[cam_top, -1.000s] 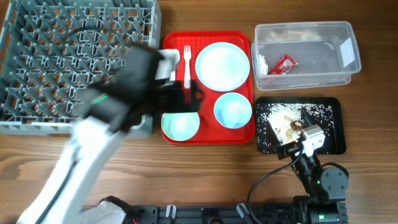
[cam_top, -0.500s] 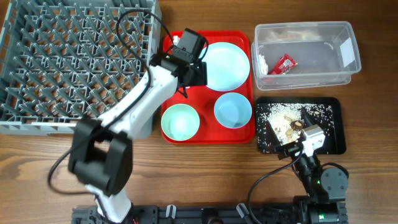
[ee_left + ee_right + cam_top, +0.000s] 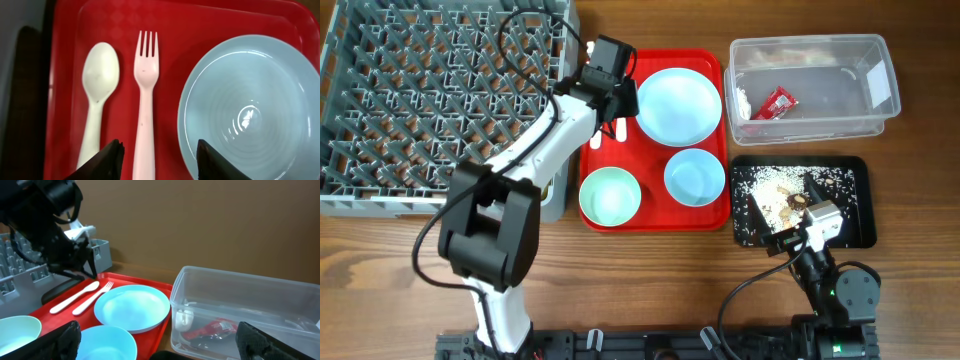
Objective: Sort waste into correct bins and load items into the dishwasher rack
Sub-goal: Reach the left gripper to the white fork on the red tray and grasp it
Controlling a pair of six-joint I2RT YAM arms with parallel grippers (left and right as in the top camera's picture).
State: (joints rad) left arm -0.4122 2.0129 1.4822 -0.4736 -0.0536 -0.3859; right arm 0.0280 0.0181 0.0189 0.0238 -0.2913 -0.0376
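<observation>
Over the last second the left gripper (image 3: 160, 152) had swung in and steadied low over the red tray (image 3: 65, 30), jaws open astride the white fork (image 3: 145, 95), which lay flat between spoon (image 3: 98, 90) and plate (image 3: 245, 115); fork pickup for the rack (image 3: 420, 100) judged imminent.

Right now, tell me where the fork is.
In the left wrist view the fork lies on the left side of the red tray, between the spoon and the plate, ahead of the left tool.
</observation>
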